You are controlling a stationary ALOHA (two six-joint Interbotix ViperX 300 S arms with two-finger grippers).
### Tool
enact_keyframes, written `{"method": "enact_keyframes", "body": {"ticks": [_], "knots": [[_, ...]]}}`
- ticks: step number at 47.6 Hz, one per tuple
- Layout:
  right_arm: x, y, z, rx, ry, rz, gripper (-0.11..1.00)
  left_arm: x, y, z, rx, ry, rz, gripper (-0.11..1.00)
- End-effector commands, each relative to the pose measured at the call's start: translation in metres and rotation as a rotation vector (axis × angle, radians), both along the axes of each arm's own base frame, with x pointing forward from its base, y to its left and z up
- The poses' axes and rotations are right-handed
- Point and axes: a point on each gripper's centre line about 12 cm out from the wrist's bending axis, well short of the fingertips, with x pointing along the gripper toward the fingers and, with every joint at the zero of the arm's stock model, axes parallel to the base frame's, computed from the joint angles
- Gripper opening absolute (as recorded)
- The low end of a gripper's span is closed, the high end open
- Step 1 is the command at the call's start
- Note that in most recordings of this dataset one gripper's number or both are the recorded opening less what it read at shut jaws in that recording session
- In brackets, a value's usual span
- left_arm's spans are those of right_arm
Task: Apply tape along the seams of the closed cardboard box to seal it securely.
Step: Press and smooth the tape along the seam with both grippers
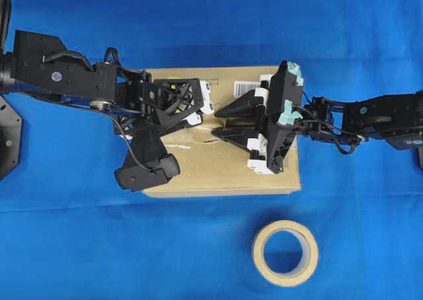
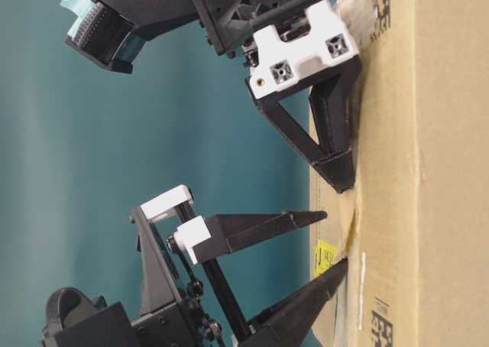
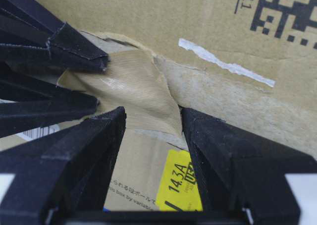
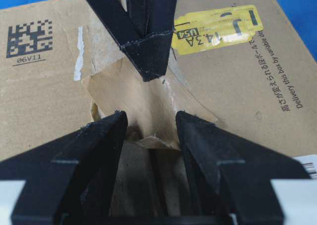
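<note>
The cardboard box (image 1: 225, 171) lies closed on the blue counter (image 1: 99, 247), flaps shut, so nothing of its inside shows. Both arms meet over its top. The left end effector (image 1: 200, 112) reaches in from one side and the right end effector (image 1: 225, 121) from the other, their tips close together near the box's middle.

In the left wrist view the left end effector (image 3: 151, 121) has its jaws spread wide, one finger on each side of the tape (image 3: 136, 93), a small tan, ribbed piece lying wrinkled on the cardboard just ahead of the fingertips. The jaws are not closed on it. Beyond the tape, the right arm's dark fingers come in from the far side and rest at the tape's far edge.

In the right wrist view the right end effector (image 4: 148, 123) is likewise wide open and grips nothing; the tape (image 4: 143, 98) lies between and just ahead of its fingers, with a left finger's tip pressing down on it from the opposite side. Below the tape, between the right fingers, the seams (image 4: 156, 180) show as a dark slit.

Beside the left end effector sits a yellow sticker (image 3: 181, 183), and past it a black data code (image 3: 285, 12). A beige tape roll (image 1: 285, 253) lies on the counter, well apart from both end effectors.
</note>
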Motion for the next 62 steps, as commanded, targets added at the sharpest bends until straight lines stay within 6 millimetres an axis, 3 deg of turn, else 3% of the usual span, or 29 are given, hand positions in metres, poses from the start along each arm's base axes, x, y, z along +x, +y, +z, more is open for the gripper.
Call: {"method": "enact_keyframes", "body": {"ticks": [1, 17, 36, 53, 62], "knots": [[0.001, 0.001, 0.005, -0.001, -0.015, 0.002, 0.46, -0.004, -0.002, 0.003, -0.003, 0.01, 0.0, 0.49], [0.001, 0.001, 0.005, 0.0, -0.014, 0.002, 0.46, -0.009, -0.004, 0.028, -0.057, -0.161, 0.072, 0.49], [0.001, 0.001, 0.005, -0.001, -0.015, 0.003, 0.46, -0.011, -0.003, 0.058, -0.35, -0.675, 0.331, 0.49], [0.002, 0.001, 0.021, -0.003, -0.056, 0.004, 0.54, -0.015, 0.001, 0.038, -0.551, -0.73, 0.519, 0.49], [-0.003, 0.001, 0.053, -0.02, -0.136, 0.014, 0.57, -0.016, 0.001, 0.034, -0.617, -0.737, 0.575, 0.47]]}}
